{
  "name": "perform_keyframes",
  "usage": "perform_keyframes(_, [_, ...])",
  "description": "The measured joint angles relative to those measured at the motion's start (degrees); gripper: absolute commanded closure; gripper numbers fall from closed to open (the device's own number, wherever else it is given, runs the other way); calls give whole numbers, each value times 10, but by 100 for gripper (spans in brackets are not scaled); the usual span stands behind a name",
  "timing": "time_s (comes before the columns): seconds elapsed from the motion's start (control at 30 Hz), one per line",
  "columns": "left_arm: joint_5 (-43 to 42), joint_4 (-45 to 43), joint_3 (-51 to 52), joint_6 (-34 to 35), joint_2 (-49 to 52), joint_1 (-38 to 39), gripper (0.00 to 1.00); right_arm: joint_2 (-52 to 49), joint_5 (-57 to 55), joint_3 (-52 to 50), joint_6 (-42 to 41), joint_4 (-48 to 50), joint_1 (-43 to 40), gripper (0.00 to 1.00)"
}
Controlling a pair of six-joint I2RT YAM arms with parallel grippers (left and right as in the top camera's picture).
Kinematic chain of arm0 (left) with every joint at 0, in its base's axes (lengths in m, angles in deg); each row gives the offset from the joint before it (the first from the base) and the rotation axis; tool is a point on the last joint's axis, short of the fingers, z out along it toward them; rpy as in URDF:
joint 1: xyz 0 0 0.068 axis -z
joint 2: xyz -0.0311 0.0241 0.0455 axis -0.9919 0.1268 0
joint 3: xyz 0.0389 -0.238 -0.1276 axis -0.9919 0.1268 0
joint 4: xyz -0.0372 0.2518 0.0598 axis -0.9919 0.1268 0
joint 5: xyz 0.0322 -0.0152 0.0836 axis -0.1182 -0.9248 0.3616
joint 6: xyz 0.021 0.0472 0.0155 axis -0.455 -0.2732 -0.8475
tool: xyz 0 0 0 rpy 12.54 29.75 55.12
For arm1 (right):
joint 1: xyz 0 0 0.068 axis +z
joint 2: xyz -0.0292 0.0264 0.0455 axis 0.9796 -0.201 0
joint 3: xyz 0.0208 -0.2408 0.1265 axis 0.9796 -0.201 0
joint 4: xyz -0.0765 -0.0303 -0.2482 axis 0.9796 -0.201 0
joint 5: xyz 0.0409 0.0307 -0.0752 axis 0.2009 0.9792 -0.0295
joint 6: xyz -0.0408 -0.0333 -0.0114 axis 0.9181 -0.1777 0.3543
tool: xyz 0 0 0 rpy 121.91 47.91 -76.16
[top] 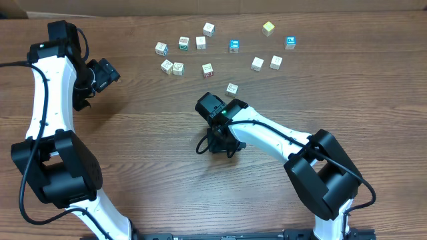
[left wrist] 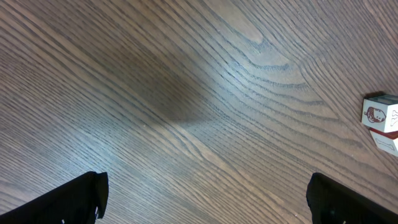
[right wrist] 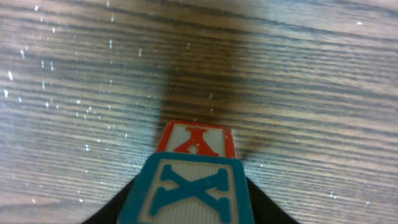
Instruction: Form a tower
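Note:
In the right wrist view the tower is two cubes: a blue X cube sits on a red-lettered cube that rests on the table. My right gripper straddles the blue cube, one dark finger close on each side; the cube's top face hides whether they touch it. From overhead the right gripper covers the tower. My left gripper is wide open over bare wood at the far left, with nothing between its fingers.
Several loose cubes lie scattered along the back of the table, from a white one to a blue-faced one; the nearest is just behind the right wrist. Two cubes show at the right edge of the left wrist view.

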Motion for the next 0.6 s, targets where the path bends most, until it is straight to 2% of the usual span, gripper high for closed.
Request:
perform_keyframes(0.2, [0, 0, 0, 0, 0, 0, 0, -1, 0, 0, -1, 0, 0, 30])
perform_keyframes(0.4, [0, 0, 0, 0, 0, 0, 1, -1, 0, 0, -1, 3, 0, 22])
perform_keyframes(0.6, [0, 0, 0, 0, 0, 0, 0, -5, -4, 32, -2, -26, -10, 21])
